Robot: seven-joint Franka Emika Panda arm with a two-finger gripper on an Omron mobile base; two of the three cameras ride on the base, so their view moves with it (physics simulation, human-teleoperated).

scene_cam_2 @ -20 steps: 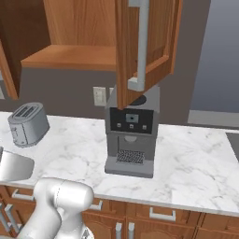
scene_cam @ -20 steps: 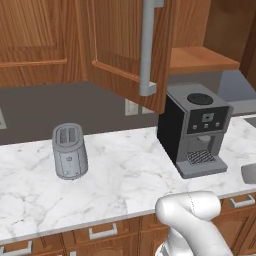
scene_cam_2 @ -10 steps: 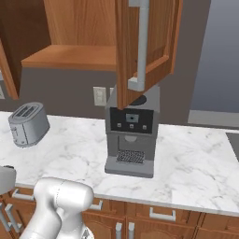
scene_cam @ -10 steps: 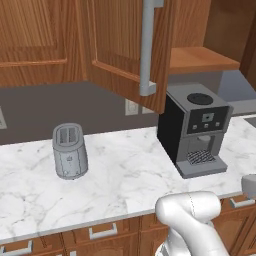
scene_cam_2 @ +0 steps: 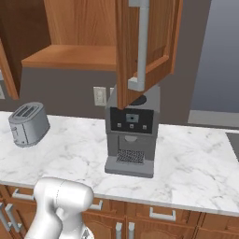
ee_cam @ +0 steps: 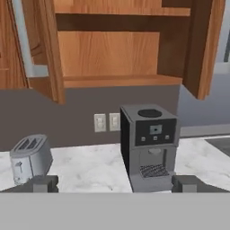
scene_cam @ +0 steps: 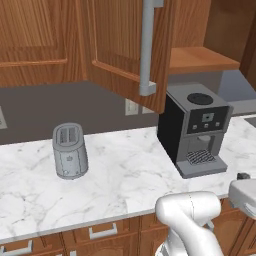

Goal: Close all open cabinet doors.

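Observation:
Two reddish-brown upper cabinet doors stand open over the counter. The left door swings out toward me, its grey bar handle on the near edge; the hand view has it as the left door. The right door hangs open above the coffee machine, with its handle facing me, and it appears again as the right door. Between them lies the bare wooden shelf. My gripper is open and holds nothing, well back from both doors and below them.
A black and grey coffee machine stands on the white marble counter under the open cabinet. A grey toaster sits to its left. A closed upper door is further left. Wall outlets and a grey panel lie behind.
My hand has sunk lower at the right edge of the left base view and has slipped off the left edge of the right base view. The doors have not moved.

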